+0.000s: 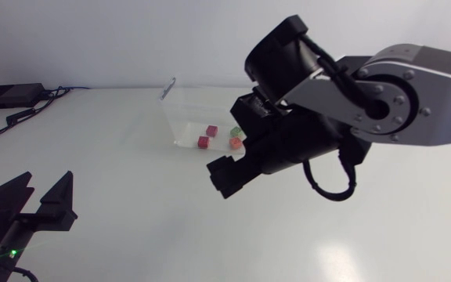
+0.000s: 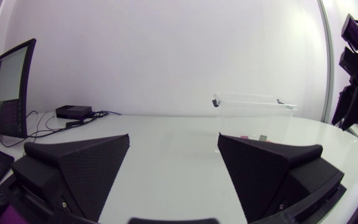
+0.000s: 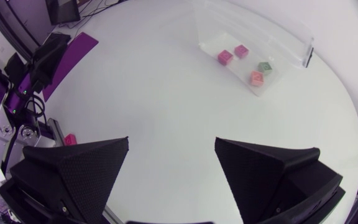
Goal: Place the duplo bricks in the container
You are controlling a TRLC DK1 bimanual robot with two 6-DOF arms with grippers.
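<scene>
Ahead of right gripper [image 3: 171,139]: container [image 3: 278,34], well apart, holding red brick [image 3: 224,56], second red brick [image 3: 241,51], green brick [image 3: 265,66] and orange brick [image 3: 257,78].
Progress: four bricks are in; I judge the task nearly or wholly done.
Left over: pink thing [image 3: 70,138] beside my left arm [image 3: 23,106], maybe a brick; I cannot tell.
Tool: right gripper stands wide, nothing between its fingers, touching nothing.
Other tool: left gripper [image 2: 174,135] is wide too and empty, with the container far ahead of it.

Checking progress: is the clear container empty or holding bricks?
Holding bricks: four lie inside the container, two pink, one green, one orange.
</scene>
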